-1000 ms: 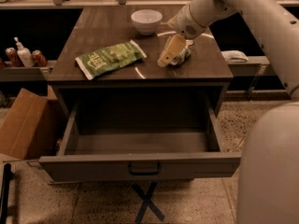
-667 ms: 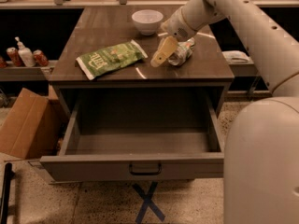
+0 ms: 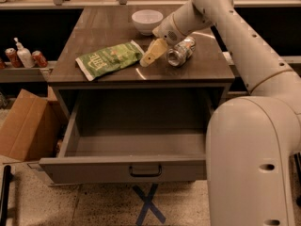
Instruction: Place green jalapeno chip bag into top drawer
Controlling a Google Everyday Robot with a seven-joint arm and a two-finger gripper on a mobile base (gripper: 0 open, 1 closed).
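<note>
The green jalapeno chip bag (image 3: 109, 59) lies flat on the left part of the dark wooden cabinet top (image 3: 99, 32). The top drawer (image 3: 127, 169) is pulled wide open below it, with a small dark handle on its front panel and nothing inside. My gripper (image 3: 147, 59) hangs from the white arm that reaches in from the right. It hovers low over the cabinet top, just right of the bag's right end and apart from it.
A silver-green can (image 3: 180, 52) lies right of the gripper. A white bowl (image 3: 146, 20) stands at the back. A cardboard box (image 3: 26, 126) sits on the floor at left. Cans and a bottle (image 3: 23, 56) stand on a left shelf. The robot's body (image 3: 251, 164) fills the right foreground.
The gripper has moved left, away from the can and up to the bag's right end. The bag, the can and the drawer have not moved.
</note>
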